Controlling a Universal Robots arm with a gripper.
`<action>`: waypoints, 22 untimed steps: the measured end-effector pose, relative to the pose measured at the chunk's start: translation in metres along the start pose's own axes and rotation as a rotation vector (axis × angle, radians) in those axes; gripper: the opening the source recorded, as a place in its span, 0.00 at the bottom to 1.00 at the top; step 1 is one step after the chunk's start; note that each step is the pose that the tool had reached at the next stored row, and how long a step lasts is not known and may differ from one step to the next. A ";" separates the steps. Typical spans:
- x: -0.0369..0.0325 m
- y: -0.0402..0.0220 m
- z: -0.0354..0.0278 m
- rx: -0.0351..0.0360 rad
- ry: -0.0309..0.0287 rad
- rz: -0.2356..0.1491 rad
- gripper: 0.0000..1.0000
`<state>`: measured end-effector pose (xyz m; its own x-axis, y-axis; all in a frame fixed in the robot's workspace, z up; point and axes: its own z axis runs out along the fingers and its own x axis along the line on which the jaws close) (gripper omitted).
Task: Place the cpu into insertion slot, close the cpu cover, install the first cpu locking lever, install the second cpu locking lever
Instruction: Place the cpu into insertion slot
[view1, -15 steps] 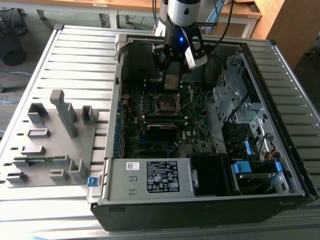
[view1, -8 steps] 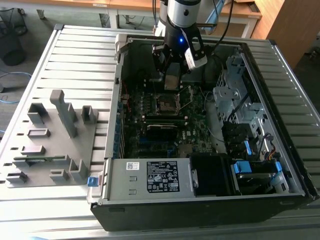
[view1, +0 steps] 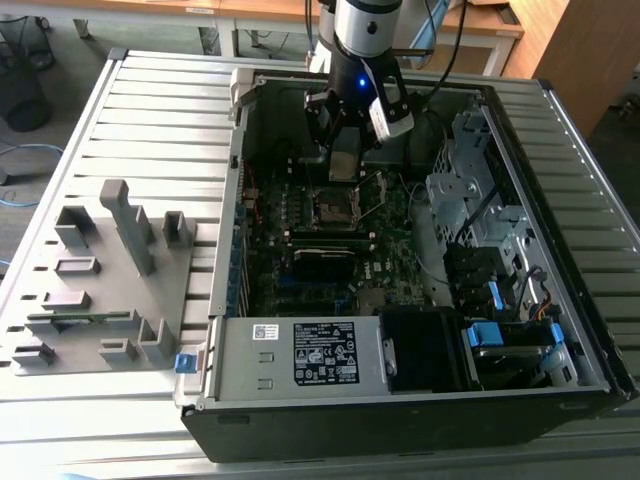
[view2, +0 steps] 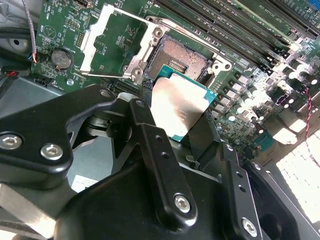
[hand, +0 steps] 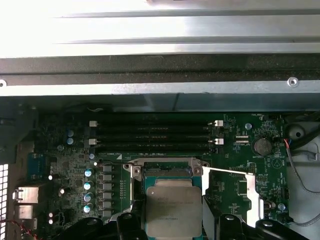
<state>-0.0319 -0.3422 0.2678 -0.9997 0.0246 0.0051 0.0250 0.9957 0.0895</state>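
1. Table (view1: 150, 110): slatted grey surface. It carries an open computer case (view1: 400, 425) and, towards the exterior view's left, a grey fixture (view1: 110, 270) with upright blocks, set apart from the case.

2. Case: it lies on its side with the interior exposed. A power supply (view1: 300, 355) with a white label sits along the near wall. Drive bays with blue tabs occupy the side on the exterior view's right.

3. Motherboard (view1: 290, 215): green board on the case floor. In the first wrist view, black memory slots (hand: 155, 132) run in parallel rows just beyond the socket area, and a coin cell (hand: 261, 146) sits off to one side.

4. Arm (view1: 365, 25): it enters from the far edge of the table and points down into the case, above the socket area.

5. Gripper (view1: 345, 165): black fingers pinch the cpu by two opposite edges, as both wrist views show (view2: 175, 130) (hand: 175, 227).

6. Cover (view2: 141, 55): the silver frame is swung open and lies over the board beside the slot, hinged at the slot's edge. Green board shows through its window. The first wrist view shows the same open position (hand: 256, 197).

7. Slot (view2: 177, 57): square socket, uncovered, with its contact field exposed. It is also seen in the exterior view (view1: 338, 207) and in the first wrist view (hand: 167, 172).

8. Cpu (view2: 180, 107): silver top facing up, green edge visible. It is held in the gripper above the board, just beside and partly over the slot, and is not seated in it (hand: 172, 210) (view1: 345, 163).
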 end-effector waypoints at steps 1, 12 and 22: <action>0.0000 0.0000 0.0000 0.0001 0.0000 0.000 0.54; 0.0000 -0.0002 0.0022 0.0001 0.0000 0.000 0.54; 0.0000 -0.0002 0.0029 -0.0002 -0.0001 0.000 0.54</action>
<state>-0.0319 -0.3422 0.2649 -0.9997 0.0246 0.0050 0.0250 0.9957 0.0896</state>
